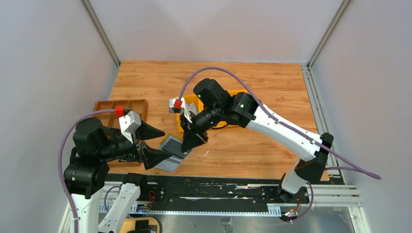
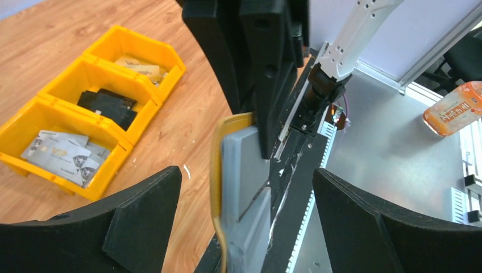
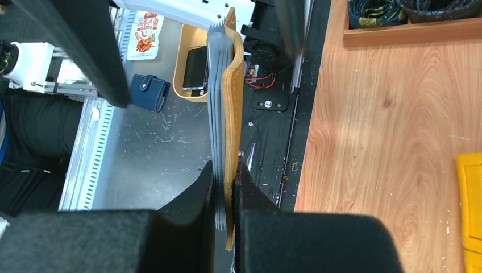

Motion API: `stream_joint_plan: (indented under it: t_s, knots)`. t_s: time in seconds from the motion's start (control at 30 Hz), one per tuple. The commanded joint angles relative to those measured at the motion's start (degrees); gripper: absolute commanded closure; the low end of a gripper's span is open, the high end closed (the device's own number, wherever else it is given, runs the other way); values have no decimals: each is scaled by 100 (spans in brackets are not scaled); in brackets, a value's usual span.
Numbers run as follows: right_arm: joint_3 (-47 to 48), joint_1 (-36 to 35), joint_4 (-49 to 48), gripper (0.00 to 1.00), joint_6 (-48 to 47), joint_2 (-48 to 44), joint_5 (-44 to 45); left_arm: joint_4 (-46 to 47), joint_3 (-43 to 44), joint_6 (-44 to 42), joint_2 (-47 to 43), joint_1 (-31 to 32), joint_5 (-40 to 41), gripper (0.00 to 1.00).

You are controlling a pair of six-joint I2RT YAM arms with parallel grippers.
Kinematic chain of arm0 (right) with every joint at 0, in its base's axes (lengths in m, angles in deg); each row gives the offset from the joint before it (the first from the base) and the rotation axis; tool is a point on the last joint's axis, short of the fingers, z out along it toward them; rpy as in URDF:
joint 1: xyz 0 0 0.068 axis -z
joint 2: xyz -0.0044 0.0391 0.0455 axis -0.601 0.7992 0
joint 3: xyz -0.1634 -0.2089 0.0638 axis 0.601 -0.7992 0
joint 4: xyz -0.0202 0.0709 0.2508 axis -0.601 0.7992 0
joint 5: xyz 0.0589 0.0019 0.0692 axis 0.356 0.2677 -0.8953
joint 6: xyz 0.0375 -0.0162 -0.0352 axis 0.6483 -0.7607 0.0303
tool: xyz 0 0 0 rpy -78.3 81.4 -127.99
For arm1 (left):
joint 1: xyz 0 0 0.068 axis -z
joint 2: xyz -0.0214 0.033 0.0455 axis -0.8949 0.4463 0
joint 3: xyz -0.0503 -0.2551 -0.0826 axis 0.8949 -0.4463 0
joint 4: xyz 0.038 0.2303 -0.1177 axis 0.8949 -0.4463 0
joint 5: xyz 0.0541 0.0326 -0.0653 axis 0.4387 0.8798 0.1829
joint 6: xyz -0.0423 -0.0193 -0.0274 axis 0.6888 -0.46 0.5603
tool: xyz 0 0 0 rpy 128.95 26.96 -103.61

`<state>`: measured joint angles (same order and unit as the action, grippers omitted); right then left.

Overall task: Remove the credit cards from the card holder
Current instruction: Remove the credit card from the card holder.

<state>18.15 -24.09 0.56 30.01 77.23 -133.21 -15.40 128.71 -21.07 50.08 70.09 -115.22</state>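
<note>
- The right gripper (image 3: 225,170) is clamped narrow on one edge of the holder (image 2: 241,170). It holds it on edge in the air, above the near edge of the desk (image 1: 243,150).
- The left gripper (image 1: 163,144) stands wide. The holder's free end lies between its fingers, and neither finger touches it.
- The holder shows its mustard outer skin and its grey pocketed lining. No card edge sticks out plainly, but the pockets are partly hidden by the grippers, so I cannot tell whether any card is left inside.
- Three yellow bins (image 2: 108,173) sit further back on the desk with cards (image 2: 59,153) already in them, so part of the job looks done.
- What comes next, as I judge it, is for the left gripper to close on any card in the pockets, draw it out and drop it in a bin.
</note>
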Motion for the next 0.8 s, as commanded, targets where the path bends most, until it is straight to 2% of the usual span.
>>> stream_joint_plan:
  t_s: [0.0, 0.17, 0.33, 0.47, 0.5, 0.57, 0.6, 0.67, 0.77]
  knots:
    - [538, -224, 429, 100, -341, 175, 36, -144, -186, -143, 115, 35, -81, 9]
    - [766, -301, 488, 100, -387, 280, 57, -139, -285, -15, 166, 35, -231, 22]
    - [992, -354, 604, 100, -423, 406, 86, -144, -488, 172, 180, 35, -435, 55]
    - [1151, -354, 636, 100, -419, 483, 123, -140, -519, 231, 216, 35, -499, 76]
    - [1178, -352, 592, 100, -392, 494, 136, -153, -474, 224, 250, 35, -506, 85]
    - [1064, -340, 335, 84, -253, 452, 221, -171, -354, 179, 301, 36, -497, 97]
    - [916, -320, 145, 72, -102, 353, 265, -174, -234, 145, 330, 35, -441, 100]
    - [400, -250, -585, 57, 284, 77, 283, -92, -15, 127, 362, 35, -286, 100]
    - [-1135, -1, -2858, 52, 1654, -627, 115, 657, 82, 740, 303, 35, -63, 100]
